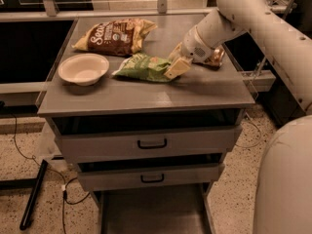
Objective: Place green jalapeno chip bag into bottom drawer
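We can make out only one piece of lettering: white script beginning "Sea" on the large brown-and-yellow crinkly snack bag point(114, 37) at the back of the grey cabinet top point(146, 96). The pale print on the flat green foil chip bag point(144, 67) is illegible to us. The gripper point(176, 66) sits at that bag's right end.

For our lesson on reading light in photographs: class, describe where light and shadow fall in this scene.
Camera view: warm, dim light; the white bowl shows bright on the cabinet top; the pincer, at the right end of the green jalapeno chip bag, throws a soft shadow beside it; gaps above the drawer fronts are black; the bottom drawer is dully lit.
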`<action>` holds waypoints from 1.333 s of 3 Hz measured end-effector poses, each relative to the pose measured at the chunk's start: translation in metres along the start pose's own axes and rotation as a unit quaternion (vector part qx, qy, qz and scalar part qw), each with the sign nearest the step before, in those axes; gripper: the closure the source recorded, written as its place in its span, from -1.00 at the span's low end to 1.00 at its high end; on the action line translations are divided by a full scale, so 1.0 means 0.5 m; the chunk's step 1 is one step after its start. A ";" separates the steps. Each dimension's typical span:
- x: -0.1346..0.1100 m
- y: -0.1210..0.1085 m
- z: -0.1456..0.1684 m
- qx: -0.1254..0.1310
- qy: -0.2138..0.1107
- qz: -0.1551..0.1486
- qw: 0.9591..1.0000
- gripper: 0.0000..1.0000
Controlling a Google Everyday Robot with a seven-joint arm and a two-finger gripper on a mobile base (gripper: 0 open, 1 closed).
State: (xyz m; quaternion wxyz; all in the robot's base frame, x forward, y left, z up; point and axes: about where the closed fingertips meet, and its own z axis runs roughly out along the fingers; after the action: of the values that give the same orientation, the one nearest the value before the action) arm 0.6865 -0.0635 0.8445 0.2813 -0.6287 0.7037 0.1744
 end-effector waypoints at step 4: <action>-0.012 0.038 -0.053 0.027 -0.013 -0.011 0.999 1.00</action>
State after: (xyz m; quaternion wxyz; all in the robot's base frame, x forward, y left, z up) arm 0.6636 -0.0719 0.8669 0.3093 -0.6261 0.6975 0.1608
